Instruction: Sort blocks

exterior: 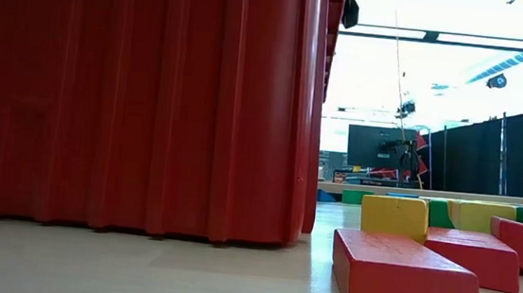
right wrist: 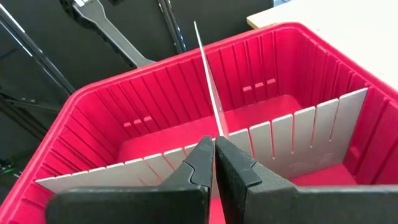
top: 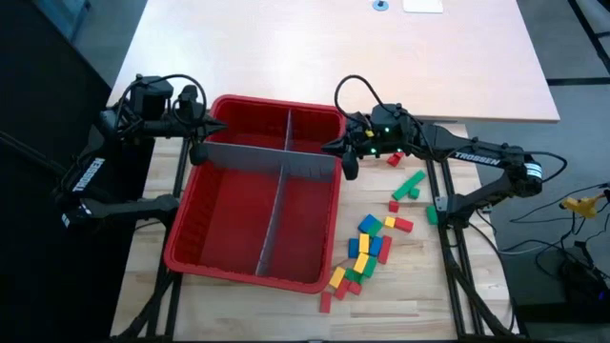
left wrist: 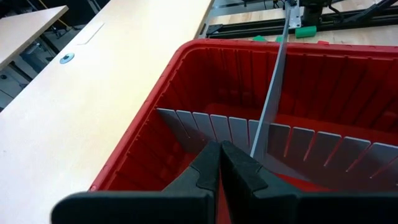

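A big red bin point(top: 229, 243) stands mid-table, with a long grey slotted divider point(top: 274, 224) running from its far wall to its near wall. A second grey panel point(top: 272, 160) spans the bin from left to right, its face showing tilted from above. My left gripper point(top: 198, 148) is shut and empty above its left end and my right gripper point(top: 348, 164) above its right end. The blocks point(top: 367, 250), red, green, blue and yellow, lie loose on the table right of the bin. The low view shows red blocks point(exterior: 407, 273) and a yellow one point(exterior: 394, 217) beside the bin wall. My left gripper holds nothing between its two fingers, which lie along the panel and come from the table's left. The panel runs edge-on away from the fingers, over the bin. My right gripper holds nothing between its two fingers, coming from the table's right and slanting down. The panel's thin edge runs straight on from the fingers across the bin; whether its lower edge rests in the bin I cannot tell.
A pale table point(top: 334, 57) adjoins the far edge of the wooden worktop. Green blocks point(top: 410, 184) and a red one point(top: 394, 160) lie close under the right arm. Dark arm frames stand along both sides of the table.
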Motion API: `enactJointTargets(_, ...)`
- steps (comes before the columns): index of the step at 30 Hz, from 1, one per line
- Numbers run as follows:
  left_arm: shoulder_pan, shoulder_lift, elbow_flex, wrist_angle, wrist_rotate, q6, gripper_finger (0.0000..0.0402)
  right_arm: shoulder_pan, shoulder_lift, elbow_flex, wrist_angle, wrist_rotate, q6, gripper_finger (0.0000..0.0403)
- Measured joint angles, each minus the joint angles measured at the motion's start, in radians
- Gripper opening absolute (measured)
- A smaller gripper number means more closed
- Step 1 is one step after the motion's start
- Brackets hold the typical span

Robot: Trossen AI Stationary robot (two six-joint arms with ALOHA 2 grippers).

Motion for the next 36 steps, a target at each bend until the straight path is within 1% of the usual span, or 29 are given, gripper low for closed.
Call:
enactJointTargets(9, 0.000, 0.000, 0.000, 0.000, 0.004, 0.000, 0.0000, 0.000, 0.000, 0.001, 0.013, 0.000, -0.001, 0.0000)
enactJointTargets(15, 0.001, 0.006, 0.000, -0.005, 0.068, -0.001, 0.0000, 0.000, 0.000, 0.009, 0.018, -0.001, -0.010, 0.0000)
enactJointTargets(20, 0.001, 0.027, 0.000, -0.073, 0.065, 0.018, 0.0000, 0.000, 0.000, 0.010, 0.017, -0.002, -0.012, 0.0000)
enactJointTargets(23, 0.000, 0.038, 0.000, -0.119, 0.045, 0.045, 0.0000, 0.000, 0.000, 0.010, 0.017, -0.002, -0.016, 0.0000)
enactJointTargets(27, 0.000, 0.053, 0.000, -0.142, 0.024, 0.056, 0.0000, 0.000, 0.000, 0.010, 0.017, -0.003, -0.019, 0.0000)
enactJointTargets(36, 0.000, 0.084, 0.000, -0.178, 0.023, 0.060, 0.0000, 0.000, 0.000, 0.010, 0.016, -0.002, -0.019, 0.0000)
